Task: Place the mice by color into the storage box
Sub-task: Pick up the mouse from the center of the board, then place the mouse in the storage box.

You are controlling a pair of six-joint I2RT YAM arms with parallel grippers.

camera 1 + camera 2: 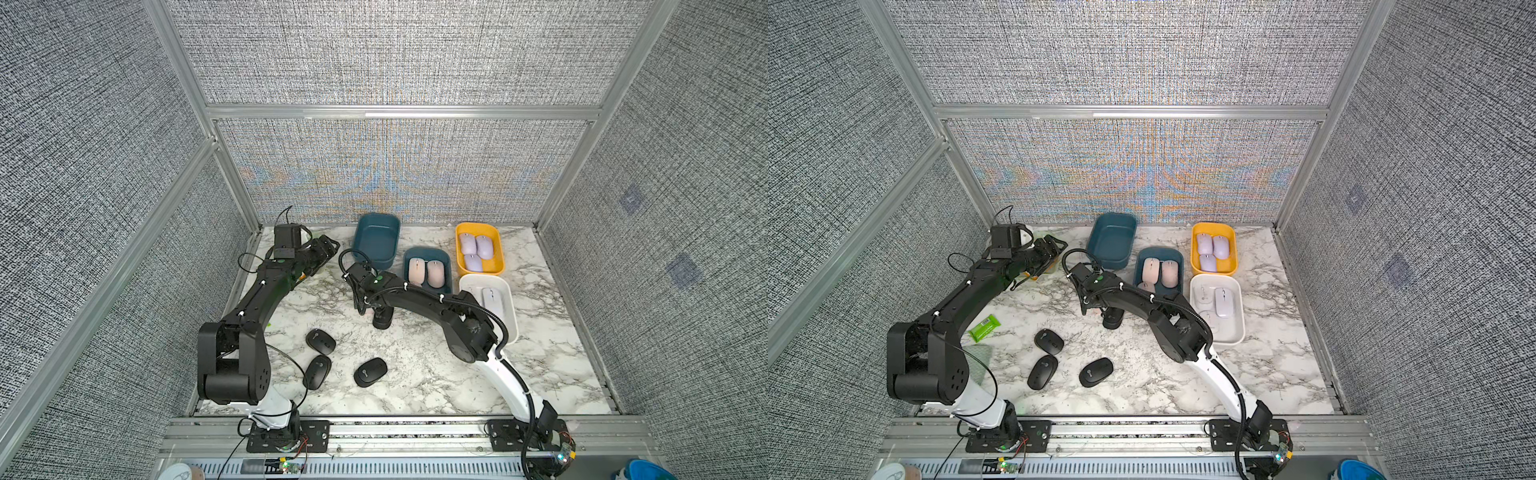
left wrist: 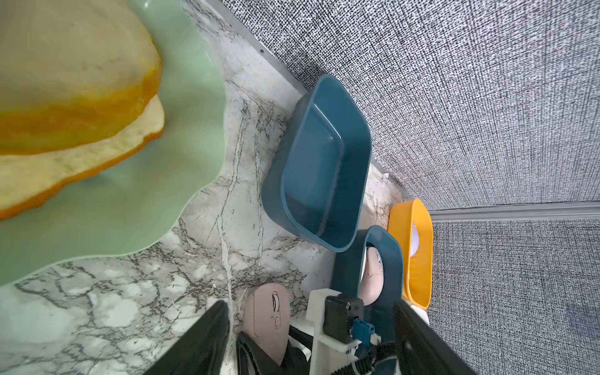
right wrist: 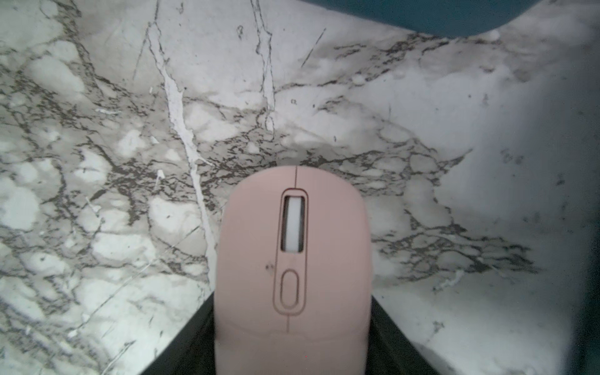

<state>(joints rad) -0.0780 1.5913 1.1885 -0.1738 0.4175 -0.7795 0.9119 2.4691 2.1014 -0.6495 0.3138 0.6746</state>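
As right jaws flank it, pink mouse [image 3: 292, 269], on marble [image 3: 97, 97]

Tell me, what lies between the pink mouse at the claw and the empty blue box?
Nothing but bare marble tabletop separates the pink mouse from the empty blue box; the left wrist view shows it.

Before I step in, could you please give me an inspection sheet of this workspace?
surface: marble table, no spills seen.
job's things: four black mice loose; pink mice in near teal box; lilac mice in yellow box; white mice in white box; far teal box empty.
clutter: bread on green plate; green wrapper.
grippers: left gripper open, empty; right gripper jaws shut on pink mouse.
cables: black, along both arms.
surroundings: grey walls, metal frame.
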